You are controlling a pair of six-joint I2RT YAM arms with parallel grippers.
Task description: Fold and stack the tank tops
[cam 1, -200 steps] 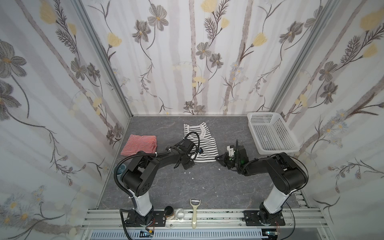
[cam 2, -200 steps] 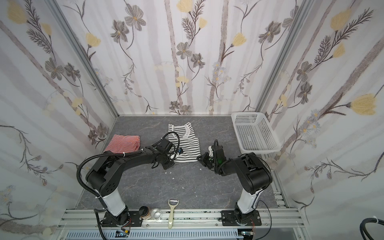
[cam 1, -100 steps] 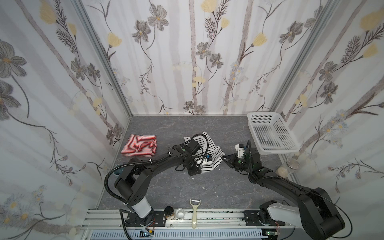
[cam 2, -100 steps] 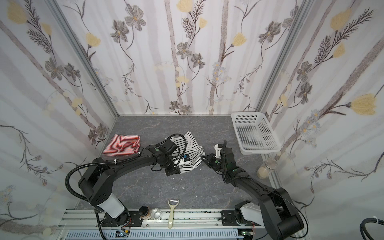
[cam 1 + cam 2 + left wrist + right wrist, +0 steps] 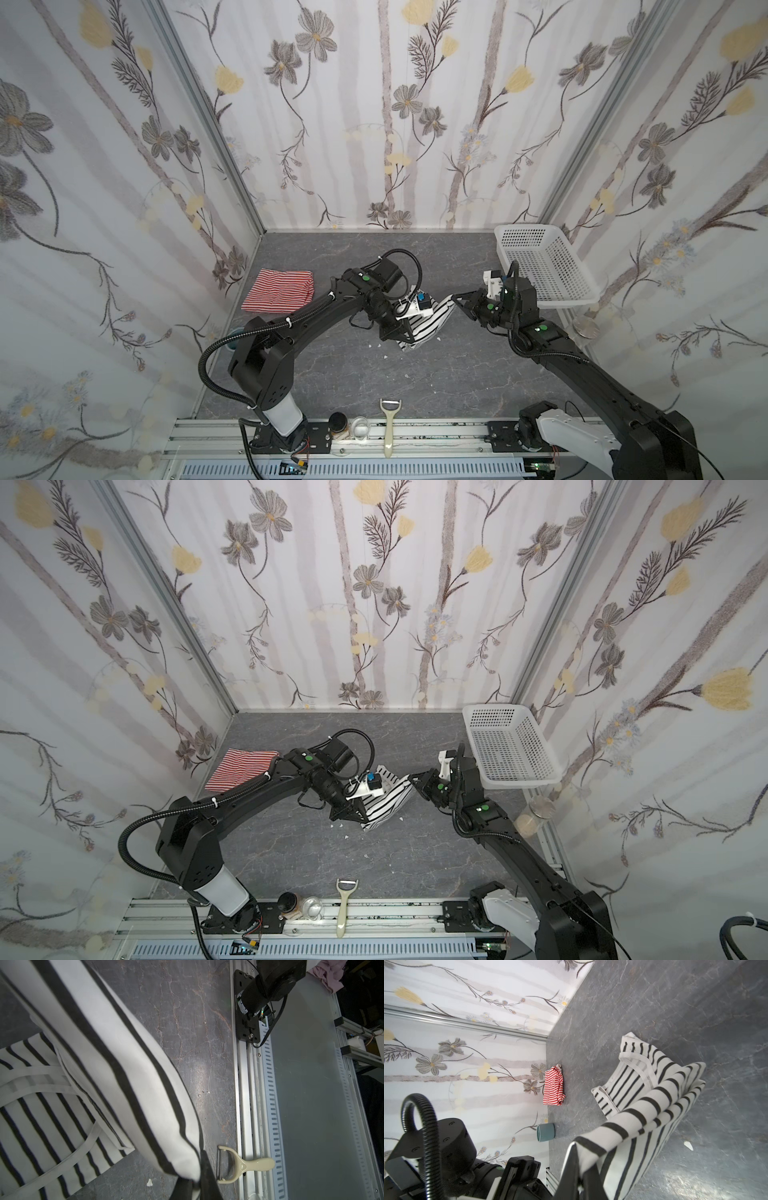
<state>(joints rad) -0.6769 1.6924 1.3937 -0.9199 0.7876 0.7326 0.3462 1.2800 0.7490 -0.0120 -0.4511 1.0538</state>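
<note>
While the red-and-white tank top (image 5: 279, 291) lies folded flat on the grey table (image 5: 332, 374), well apart from the left pincer on its outer side, the left arm reaches out from its base with the elbow bent and the wrist tipped down. The left pincer (image 5: 405, 337) is clamped on one corner of the black-striped tank top (image 5: 430, 322) and holds it well above the table.

The right arm stretches long from its base and points its wrist across at the left pincer. The right pincer (image 5: 455, 300) is closed on the opposite edge of the same top. A sticker (image 5: 241, 1004) on the right arm's base motor is too blurred to read.

This top is white with thin black stripes and plain white edging. Its raised half sags as a soft fold (image 5: 386, 804) between the two pincers. Its neck and straps (image 5: 629, 1064) rest on the table behind the fold. A white basket (image 5: 525, 227) stands just behind the right pincer's wrist.
</note>
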